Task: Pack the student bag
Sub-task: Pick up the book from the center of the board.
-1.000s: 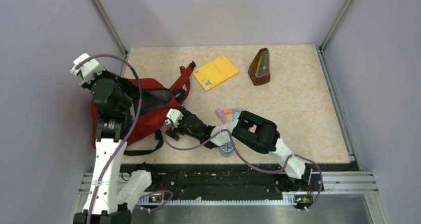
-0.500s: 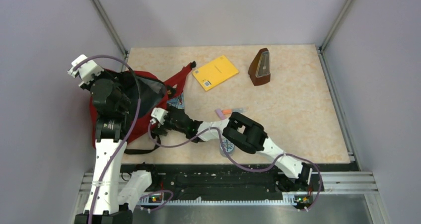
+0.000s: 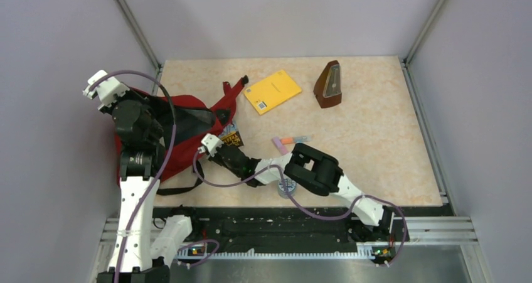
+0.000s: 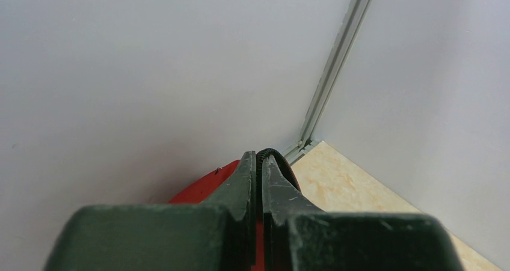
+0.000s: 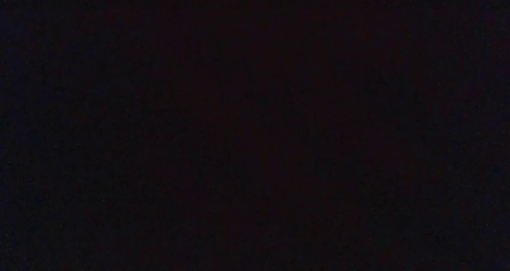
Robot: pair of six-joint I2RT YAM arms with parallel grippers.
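Red fabric marks the student bag (image 3: 185,146), slumped at the left side of the bench (image 3: 376,126) against the left wall, its dark mouth facing up and a red strap trailing toward the far side. The left claw (image 4: 258,166) is pressed together on a black toothed zipper edge of the bag, with red cloth showing just beneath its fingers in the left wrist view. The right arm stretches across the near part of the bench, and the right claw (image 3: 212,150) is at the bag's right edge. Its wrist view is wholly dark, so I cannot tell whether that claw is apart or together.

Just beside it lies a small printed card (image 3: 231,135). Farther right lie a yellow notebook (image 3: 271,91), a brown metronome (image 3: 329,84) standing upright, a few coloured markers (image 3: 290,140), and a tape roll (image 3: 287,186) partly under the right arm.
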